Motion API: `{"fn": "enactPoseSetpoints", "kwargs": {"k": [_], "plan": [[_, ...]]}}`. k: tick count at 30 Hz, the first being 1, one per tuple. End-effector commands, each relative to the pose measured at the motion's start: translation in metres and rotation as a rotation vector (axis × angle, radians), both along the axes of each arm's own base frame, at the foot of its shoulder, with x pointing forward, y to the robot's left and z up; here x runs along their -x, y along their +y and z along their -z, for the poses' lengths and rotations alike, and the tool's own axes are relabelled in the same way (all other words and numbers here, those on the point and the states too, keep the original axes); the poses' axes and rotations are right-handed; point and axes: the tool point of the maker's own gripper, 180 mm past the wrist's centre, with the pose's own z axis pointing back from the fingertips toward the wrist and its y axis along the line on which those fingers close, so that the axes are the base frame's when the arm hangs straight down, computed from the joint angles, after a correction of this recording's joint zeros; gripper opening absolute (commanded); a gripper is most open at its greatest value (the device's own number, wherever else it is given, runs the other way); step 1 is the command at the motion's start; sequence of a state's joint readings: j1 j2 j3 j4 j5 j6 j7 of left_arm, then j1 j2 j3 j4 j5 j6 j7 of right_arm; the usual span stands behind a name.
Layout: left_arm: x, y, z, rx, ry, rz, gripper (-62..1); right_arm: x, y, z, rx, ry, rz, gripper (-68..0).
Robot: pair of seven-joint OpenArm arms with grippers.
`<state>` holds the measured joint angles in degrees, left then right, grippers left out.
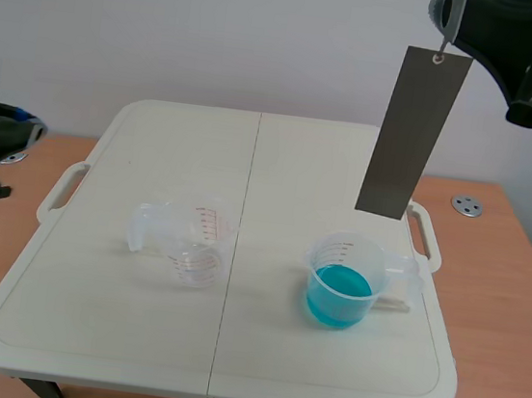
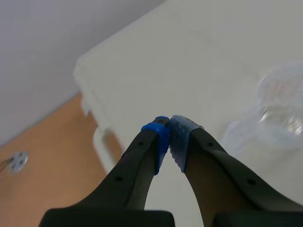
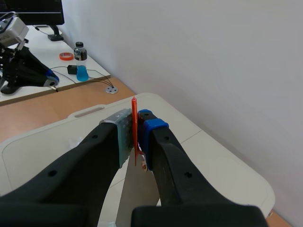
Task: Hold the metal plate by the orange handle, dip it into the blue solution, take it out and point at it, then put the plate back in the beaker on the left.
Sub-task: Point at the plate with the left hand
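Observation:
A long grey metal plate (image 1: 414, 135) hangs upright high above the table, its lower end above the beaker of blue solution (image 1: 341, 280). My right gripper (image 3: 135, 135) is shut on the plate's thin orange handle (image 3: 134, 124), and the plate (image 3: 135, 196) drops away under the fingers. The right arm (image 1: 518, 45) stands across the scene's upper right. An empty clear beaker (image 1: 193, 241) with red markings sits left of the table's middle seam. My left gripper (image 2: 169, 135) is shut on nothing, off the table's left side, with that clear beaker (image 2: 279, 111) ahead and to its right.
The white folding table (image 1: 87, 313) stands on a wooden desk top with round metal discs (image 1: 466, 205). A side desk (image 3: 42, 56) with a small bottle of blue liquid (image 3: 81, 62) shows far off in the right wrist view.

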<state>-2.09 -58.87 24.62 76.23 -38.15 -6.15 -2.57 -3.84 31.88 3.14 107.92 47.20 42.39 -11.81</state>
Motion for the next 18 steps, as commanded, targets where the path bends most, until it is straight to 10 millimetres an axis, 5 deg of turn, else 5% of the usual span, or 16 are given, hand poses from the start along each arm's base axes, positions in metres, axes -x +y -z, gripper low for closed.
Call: {"fn": "enactPoseSetpoints", "kwargs": {"k": [1,10,18], "plan": [[0.009,0.01,0.004,-0.015,0.012,-0.019,-58.0,0.0,0.0,-0.006,-0.028,-0.015,-0.011,-66.2],[0.085,0.085,0.063,-0.219,0.195,-0.214,-58.0,-0.003,0.004,0.011,-0.049,0.042,-0.017,-66.2],[0.18,0.096,0.124,-0.278,0.431,-0.221,-58.0,-0.004,0.008,0.025,-0.051,0.077,-0.025,-66.2]]}}
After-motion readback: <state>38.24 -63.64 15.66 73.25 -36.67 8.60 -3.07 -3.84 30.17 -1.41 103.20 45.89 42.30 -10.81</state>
